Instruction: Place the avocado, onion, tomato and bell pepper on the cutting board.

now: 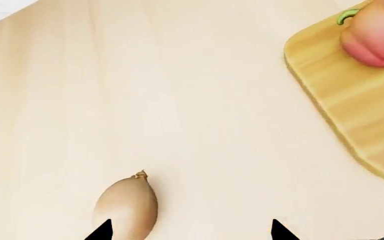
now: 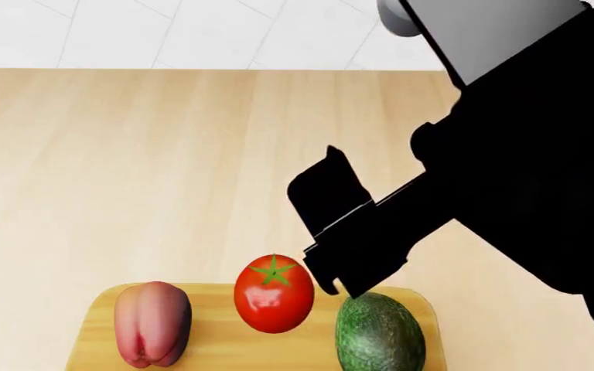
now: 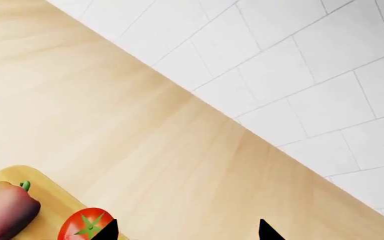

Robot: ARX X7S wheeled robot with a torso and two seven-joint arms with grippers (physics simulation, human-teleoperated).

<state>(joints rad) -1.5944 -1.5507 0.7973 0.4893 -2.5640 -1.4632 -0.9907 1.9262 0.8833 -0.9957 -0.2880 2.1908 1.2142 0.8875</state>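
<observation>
The left gripper (image 1: 190, 232) shows only as two dark fingertips, set wide apart, with nothing between them. The onion (image 1: 126, 206) lies on the counter (image 1: 178, 100), and its body is just at one fingertip (image 1: 102, 232); whether they touch I cannot tell. The onion is well apart from the board (image 1: 359, 100), where the pepper (image 1: 377, 36) lies near a corner.

The right gripper (image 3: 186, 231) also shows two tips wide apart and it holds nothing. In its wrist view the tomato (image 3: 85, 225) is just beside one tip (image 3: 106, 231), and the pepper is further along the board. Behind the counter there is a white tiled wall (image 3: 299, 75).

In the head view the right arm (image 2: 503, 170) is a big dark shape above the board's right part. On the board the pepper is at the left, the tomato in the middle with its green calyx up, and the avocado (image 2: 380, 334) at the right. The three stand apart from each other. The onion is not in this view.
</observation>
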